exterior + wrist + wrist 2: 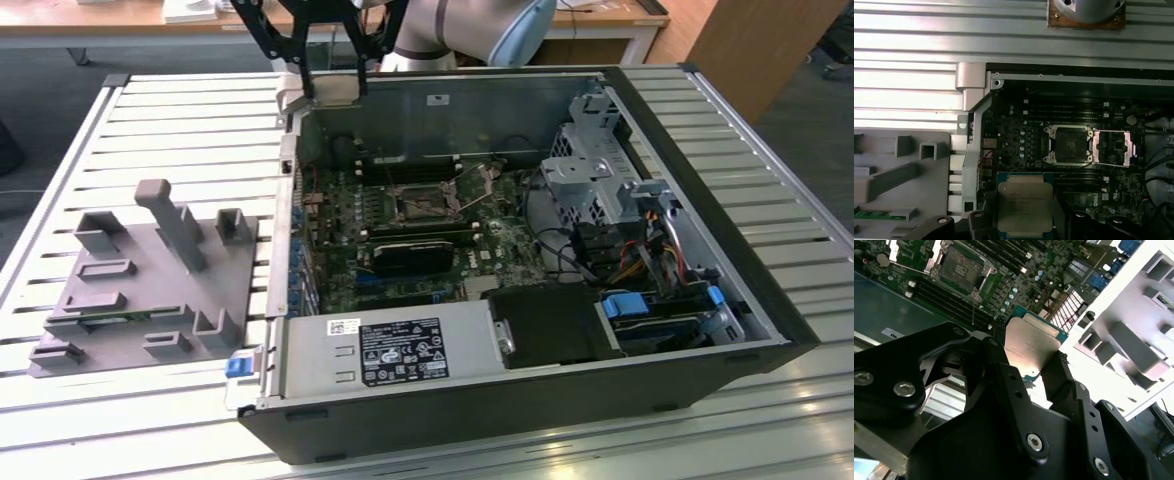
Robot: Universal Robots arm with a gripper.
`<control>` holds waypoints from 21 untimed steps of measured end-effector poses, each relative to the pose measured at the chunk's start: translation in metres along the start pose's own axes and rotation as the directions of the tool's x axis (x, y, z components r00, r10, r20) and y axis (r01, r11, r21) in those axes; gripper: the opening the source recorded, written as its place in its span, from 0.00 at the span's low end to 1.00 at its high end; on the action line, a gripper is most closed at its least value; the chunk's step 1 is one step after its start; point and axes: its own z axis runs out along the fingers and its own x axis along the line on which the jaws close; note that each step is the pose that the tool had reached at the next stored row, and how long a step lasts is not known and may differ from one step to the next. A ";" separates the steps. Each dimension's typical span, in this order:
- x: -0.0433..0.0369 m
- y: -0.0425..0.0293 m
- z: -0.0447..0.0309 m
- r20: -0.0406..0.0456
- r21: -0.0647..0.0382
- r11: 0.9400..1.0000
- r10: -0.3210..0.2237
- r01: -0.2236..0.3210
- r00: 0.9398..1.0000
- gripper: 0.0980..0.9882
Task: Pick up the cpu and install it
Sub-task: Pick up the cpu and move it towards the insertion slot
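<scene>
While the gripper (1029,359) is clamping the cpu (1031,340) by two opposite edges, the chip is sitting squarely between the closed jaws, silvery top showing. Beyond the jaw tips, the open socket (1069,145) is lying on the motherboard (1019,142), well apart from the cpu.

This looks like a robotics lab or test workshop. A robot arm (461,30) stands at a slotted aluminium bench (160,130). An opened desktop computer case (534,410) lies on the bench beside a grey fixture tray (100,300). What seem to be wooden office desks (80,25) sit behind.
</scene>
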 end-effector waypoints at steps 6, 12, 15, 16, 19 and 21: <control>-0.0076 0.0002 0.0002 0.000 0.000 1.000 0.000 0.000 1.000 0.49; -0.0155 0.0005 0.0003 0.000 0.000 1.000 0.000 0.000 1.000 0.49; -0.0201 0.0006 0.0005 0.000 0.000 1.000 0.000 0.000 1.000 0.49; -0.0216 0.0006 0.0005 0.000 0.000 1.000 0.000 0.000 1.000 0.49; -0.0262 0.0009 0.0006 0.000 0.000 1.000 0.000 0.000 1.000 0.49; -0.0288 0.0011 0.0007 0.000 0.000 1.000 0.000 0.000 1.000 0.49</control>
